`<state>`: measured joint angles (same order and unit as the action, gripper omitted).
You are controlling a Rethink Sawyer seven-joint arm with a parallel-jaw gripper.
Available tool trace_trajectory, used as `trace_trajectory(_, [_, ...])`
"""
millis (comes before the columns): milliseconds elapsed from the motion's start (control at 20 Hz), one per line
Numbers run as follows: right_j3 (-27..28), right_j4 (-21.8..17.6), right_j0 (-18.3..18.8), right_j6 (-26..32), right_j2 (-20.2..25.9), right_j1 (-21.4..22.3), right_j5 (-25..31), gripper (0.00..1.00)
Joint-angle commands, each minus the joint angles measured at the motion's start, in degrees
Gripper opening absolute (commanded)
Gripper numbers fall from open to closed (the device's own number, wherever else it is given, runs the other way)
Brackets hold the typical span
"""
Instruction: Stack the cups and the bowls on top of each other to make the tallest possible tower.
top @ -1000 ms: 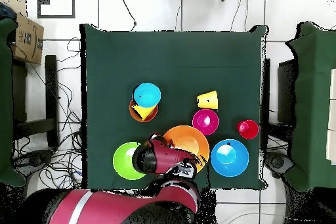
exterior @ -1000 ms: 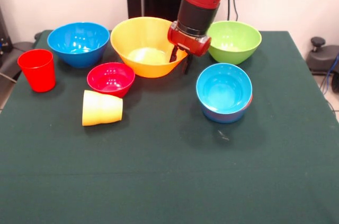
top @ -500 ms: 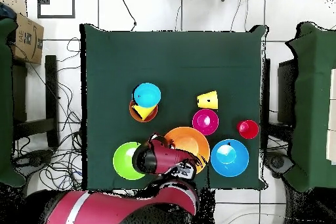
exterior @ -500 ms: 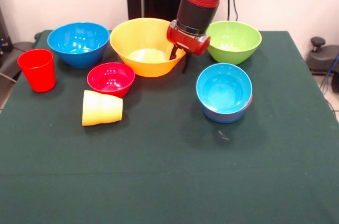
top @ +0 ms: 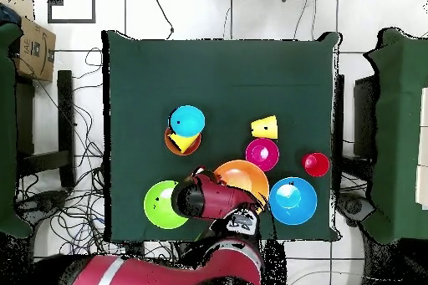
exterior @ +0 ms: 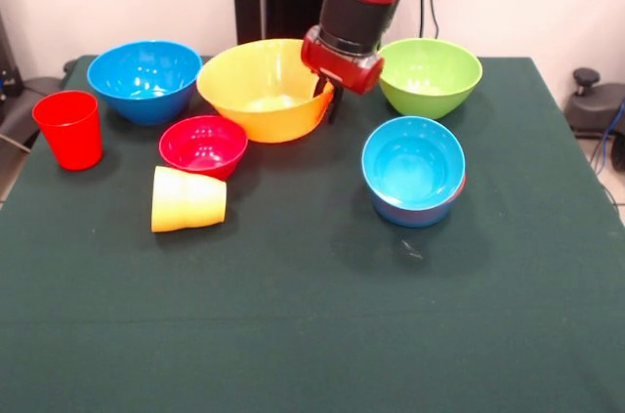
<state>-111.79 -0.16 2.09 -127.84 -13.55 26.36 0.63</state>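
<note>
Presently I am seeing, left to right: red cup (exterior: 68, 128) standing upright; blue bowl (exterior: 145, 80); yellow cup (exterior: 188, 199) lying on its side; crimson bowl (exterior: 203, 145); yellow bowl (exterior: 262, 89) tilting, its right rim pinched by my gripper (exterior: 326, 101); green bowl (exterior: 430, 76); light-blue bowl (exterior: 413, 169) sitting nested on other bowls.

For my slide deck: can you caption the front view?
Gripper clamps the large yellow-orange bowl's rim, tilting it up beside the green bowl.
</note>
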Motion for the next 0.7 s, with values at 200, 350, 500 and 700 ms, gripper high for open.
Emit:
trace_trajectory(200, [3.66,-0.24,3.56,-0.02,10.17,11.12,15.31,0.0])
trace_trajectory(350, [3.39,-0.06,3.82,0.09,10.54,13.64,18.23,0.0])
trace_trajectory(500, [3.74,-0.03,4.48,0.53,11.34,15.25,20.52,0.0])
trace_trajectory(700, [4.83,-0.02,4.1,0.16,11.38,16.15,22.78,0.0])
